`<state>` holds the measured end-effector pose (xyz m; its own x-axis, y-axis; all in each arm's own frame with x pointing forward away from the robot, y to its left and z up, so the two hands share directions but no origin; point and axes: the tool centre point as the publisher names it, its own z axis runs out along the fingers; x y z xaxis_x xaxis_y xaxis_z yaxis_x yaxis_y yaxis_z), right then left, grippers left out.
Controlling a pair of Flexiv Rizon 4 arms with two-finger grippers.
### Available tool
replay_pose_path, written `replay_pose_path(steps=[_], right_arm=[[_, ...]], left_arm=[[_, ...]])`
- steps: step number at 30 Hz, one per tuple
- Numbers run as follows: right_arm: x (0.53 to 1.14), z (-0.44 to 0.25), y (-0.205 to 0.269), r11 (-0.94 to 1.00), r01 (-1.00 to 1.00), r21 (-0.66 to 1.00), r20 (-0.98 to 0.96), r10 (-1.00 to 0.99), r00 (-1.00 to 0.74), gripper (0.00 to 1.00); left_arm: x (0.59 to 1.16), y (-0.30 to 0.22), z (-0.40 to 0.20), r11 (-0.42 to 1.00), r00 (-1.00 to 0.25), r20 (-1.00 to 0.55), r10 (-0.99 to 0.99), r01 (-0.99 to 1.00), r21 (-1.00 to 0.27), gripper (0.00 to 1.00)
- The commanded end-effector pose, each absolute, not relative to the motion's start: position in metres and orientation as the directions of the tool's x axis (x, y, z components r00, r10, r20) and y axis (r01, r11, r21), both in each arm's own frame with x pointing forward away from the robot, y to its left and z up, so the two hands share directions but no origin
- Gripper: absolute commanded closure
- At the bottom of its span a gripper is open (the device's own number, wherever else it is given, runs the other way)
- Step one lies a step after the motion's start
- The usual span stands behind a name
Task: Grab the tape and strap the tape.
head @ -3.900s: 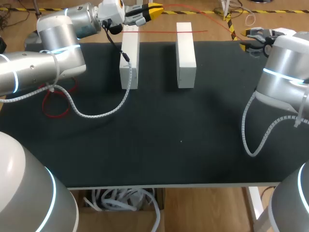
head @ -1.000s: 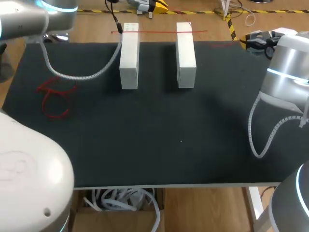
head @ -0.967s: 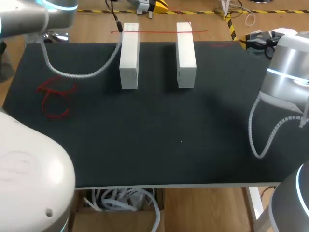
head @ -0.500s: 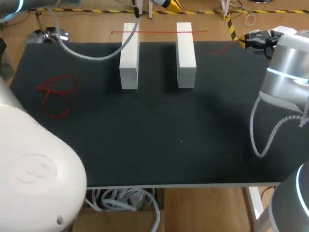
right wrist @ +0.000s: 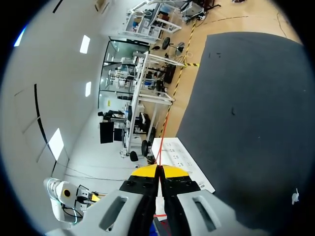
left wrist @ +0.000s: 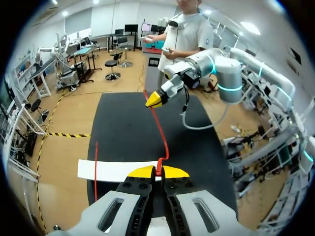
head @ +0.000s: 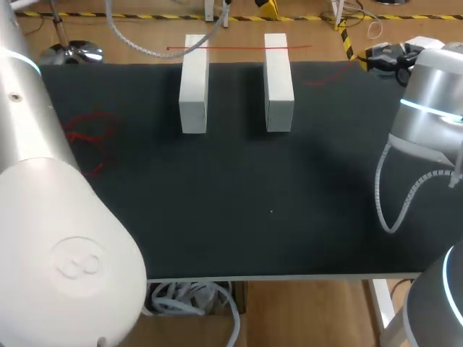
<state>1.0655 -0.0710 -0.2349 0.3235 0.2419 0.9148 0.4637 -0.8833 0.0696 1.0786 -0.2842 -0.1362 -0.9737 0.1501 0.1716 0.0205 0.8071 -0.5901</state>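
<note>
Left gripper [left wrist: 158, 171] and right gripper [right wrist: 158, 170], fingers clamped on opposite ends, hold a thin red tape strand [left wrist: 161, 129] between them for strapping

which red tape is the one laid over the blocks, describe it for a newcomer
On the black table, find the two white blocks side by side near its far edge. The laid tape is the thin red line running straight across both blocks' far ends. Unlike the red tangle at the table's left, it is straight and raised on them.
</note>
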Motion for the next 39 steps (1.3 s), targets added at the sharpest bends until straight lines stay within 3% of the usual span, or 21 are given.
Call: replay_pose_path(steps=[1, 7, 15, 22, 39], right_arm=[[1.067, -0.233, -0.07, -0.877, 0.474, 0.075, 0.912, 0.252, 0.322, 1.0], [1.067, -0.231, -0.068, -0.867, 0.484, 0.118, 0.912, 0.287, 0.292, 1.0], [1.069, -0.23, -0.065, -0.855, 0.494, 0.156, 0.907, 0.322, 0.271, 1.0], [1.07, -0.23, -0.065, -0.851, 0.498, 0.168, 0.903, 0.336, 0.269, 1.0], [1.073, -0.222, -0.064, -0.814, 0.533, 0.231, 0.891, 0.397, 0.22, 1.0]], left_arm=[[1.082, -0.286, -0.134, 0.871, -0.964, 0.204, 0.168, 0.048, -0.49, 1.0], [1.086, -0.296, -0.127, 0.886, -0.979, 0.12, 0.163, 0.092, -0.455, 1.0], [1.087, -0.319, -0.115, 0.955, -0.976, 0.097, 0.197, 0.169, -0.245, 1.0], [1.085, -0.323, -0.123, 0.966, -0.975, 0.167, 0.149, 0.107, -0.235, 1.0], [1.077, -0.331, -0.141, 0.967, -0.989, 0.13, 0.068, 0.033, -0.251, 1.0]])
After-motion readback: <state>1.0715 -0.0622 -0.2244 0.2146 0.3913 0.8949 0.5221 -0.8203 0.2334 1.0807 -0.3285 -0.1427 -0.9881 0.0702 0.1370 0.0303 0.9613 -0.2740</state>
